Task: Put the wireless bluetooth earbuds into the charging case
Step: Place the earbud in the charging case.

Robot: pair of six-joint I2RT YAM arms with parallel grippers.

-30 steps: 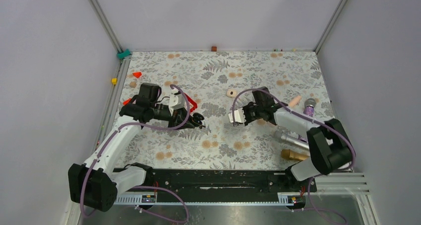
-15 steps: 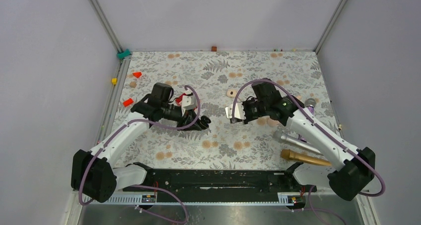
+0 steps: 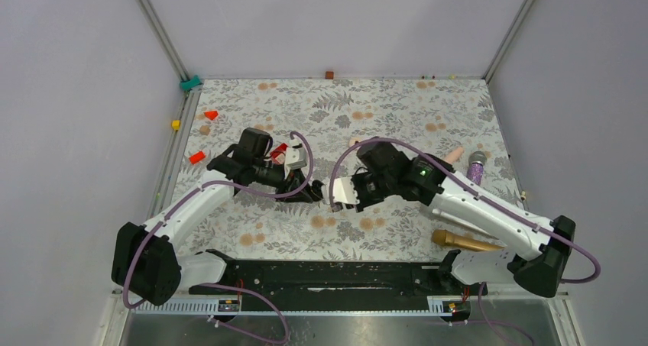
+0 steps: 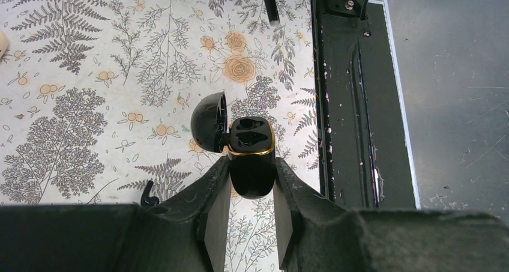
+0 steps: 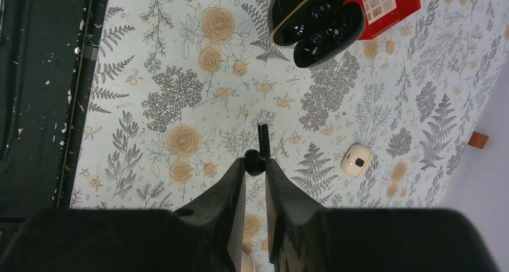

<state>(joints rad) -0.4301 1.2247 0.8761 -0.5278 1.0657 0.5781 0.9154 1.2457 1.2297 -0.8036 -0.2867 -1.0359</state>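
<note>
The charging case (image 4: 252, 134) is sitting clamped between the fingers of the left gripper (image 4: 251, 170), which is closing on its lower body and holding it up off the floral counter (image 4: 90, 74), with the lid (image 4: 209, 123) hanging open to one side and the gold-rimmed open face turning towards the wrist camera; the glossy black is making it impossible to tell whether either well is already filled. The right gripper (image 5: 255, 165) is pinching one earbud (image 5: 255, 161) by its rounded head, its short stem pointing straight ahead, away from the fingers and roughly in line with them. In the right wrist view the open case (image 5: 315, 23) is held ahead of that stem and off to one side, well apart, with a red box (image 5: 390, 5) just behind it. From above, the two grippers are facing each other near the middle of the counter, the case (image 3: 312, 191) held to the left of the right gripper (image 3: 334, 201), close but not touching. The insertion is looking not yet begun: the right arm is the one carrying the piece, so the coming move is likely calling for it to close that sideways gap and line the stem up with a well. A small black hooked piece (image 4: 147, 195) is lying on the counter beside the left finger, possibly the second earbud
</note>
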